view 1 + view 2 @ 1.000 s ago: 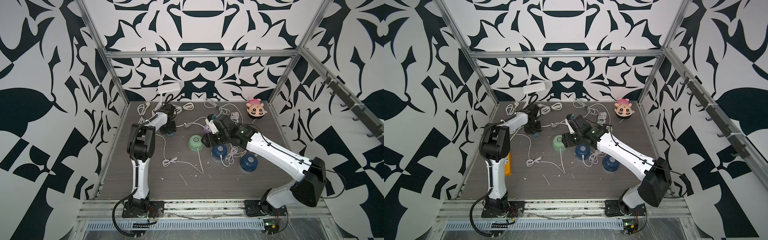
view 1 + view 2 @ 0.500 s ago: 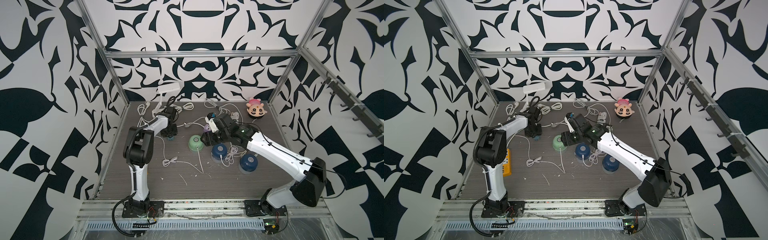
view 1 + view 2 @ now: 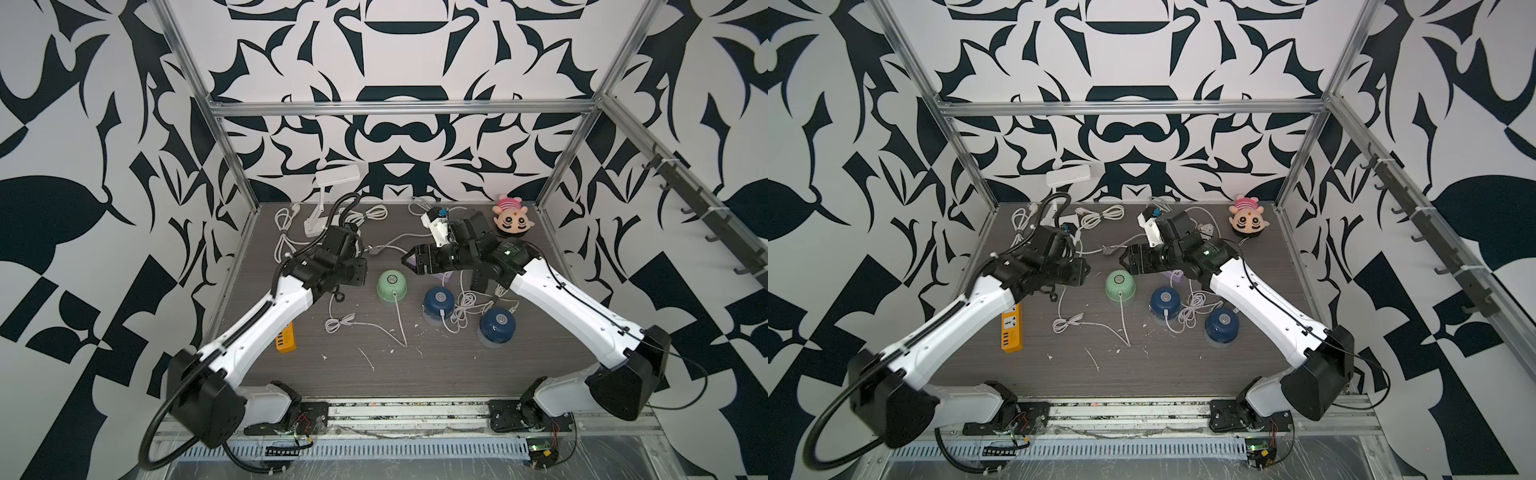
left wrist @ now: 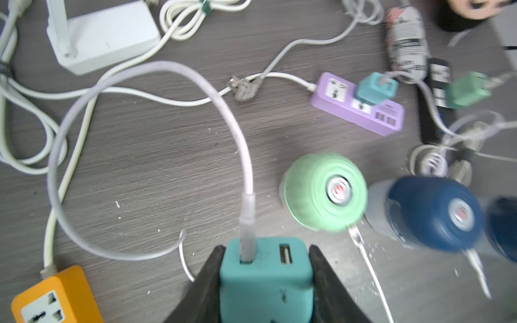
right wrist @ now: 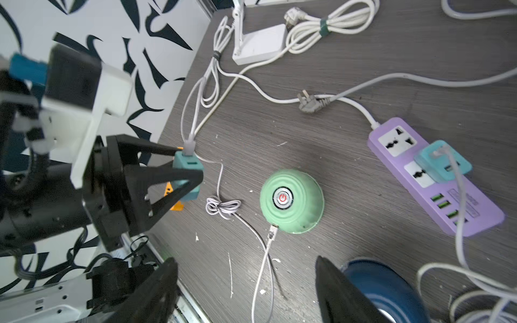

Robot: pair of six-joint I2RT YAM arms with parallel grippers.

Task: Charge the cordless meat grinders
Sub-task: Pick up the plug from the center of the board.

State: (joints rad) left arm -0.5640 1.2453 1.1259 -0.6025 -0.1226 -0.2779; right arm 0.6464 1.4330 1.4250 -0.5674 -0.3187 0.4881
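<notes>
**Status.** Three cordless meat grinders stood on the counter [image 3: 415,374]. The mint green grinder [image 3: 391,283] was at frame centre in both top views. One navy grinder [image 3: 439,300] stood just to its lower right, and the second navy grinder [image 3: 497,325] further right again. None was in a claw.

**Done, as far as visible.** A teal adapter [image 5: 443,162] with a cable in it sat in the purple power strip [image 5: 481,215]. A green adapter [image 4: 467,92] sat further off, on what looked like a black strip, too blurred to confirm. A white plug showed at the side of the nearer navy unit. Whether the far navy one was connected could not be told through the cable tangle between them.

**Left to do, by my reading.** The mint unit. A thin cable ran to its base, apparently seated, and seemed to lead through a small coil to a second teal adapter [image 4: 265,282]. That adapter was in no socket. It was pinched between the fingers of the left claw [image 5: 188,165], above the counter. It needs an outlet: the orange power strip [image 3: 1011,328] at lower left, or the purple strip's free one.

**Positions.** The left claw hung just left of the mint grinder, near but apart. The right claw [image 3: 410,261] hung at its upper right, over the purple strip, jaws spread wide and empty, touching nothing.
</notes>
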